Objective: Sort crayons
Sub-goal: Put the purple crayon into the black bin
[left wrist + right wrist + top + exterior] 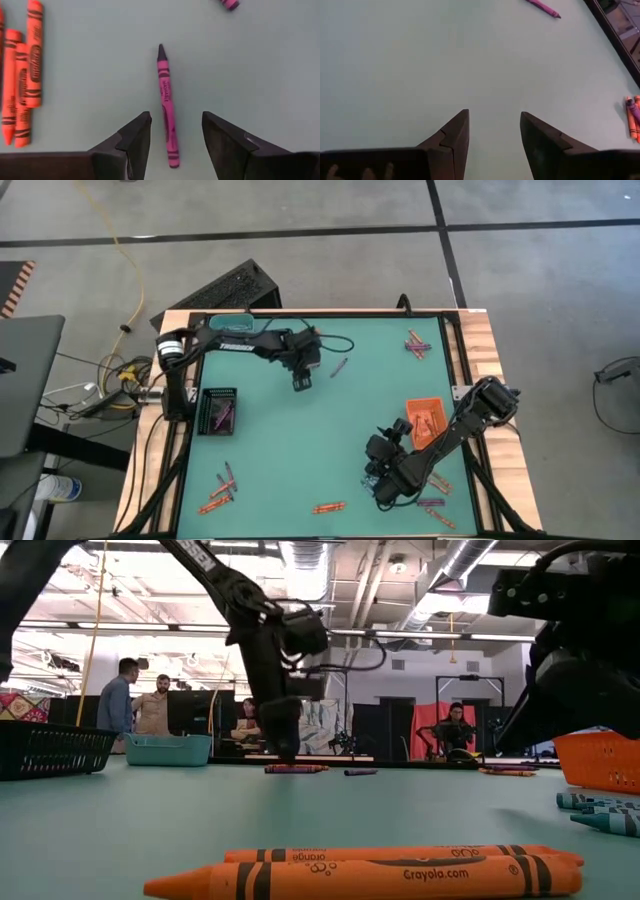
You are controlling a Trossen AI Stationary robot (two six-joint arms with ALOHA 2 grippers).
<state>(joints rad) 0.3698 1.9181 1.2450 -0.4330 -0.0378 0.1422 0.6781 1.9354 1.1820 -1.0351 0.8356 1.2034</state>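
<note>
Paper-wrapped waxy crayons (pixel 167 107) lie on a smooth matt table (pixel 300 450).

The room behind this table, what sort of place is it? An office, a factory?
Probably a robotics lab or workshop in an industrial-style hall: exposed ceiling ducts, people standing among dark equipment, and two robot arms at a green table strewn with crayons.

floor (pixel 300 230): grey concrete, dark seams | cable (pixel 128 270): yellow, lying across floor | worktop (pixel 300 450): teal mat, wooden rim | ceiling (pixel 400 570): exposed ducts, strip lights | people (pixel 138 700): two standing far left, others seated behind | curtain (pixel 432 730): red, far back | desk (pixel 25 380): grey, at left edge
</note>
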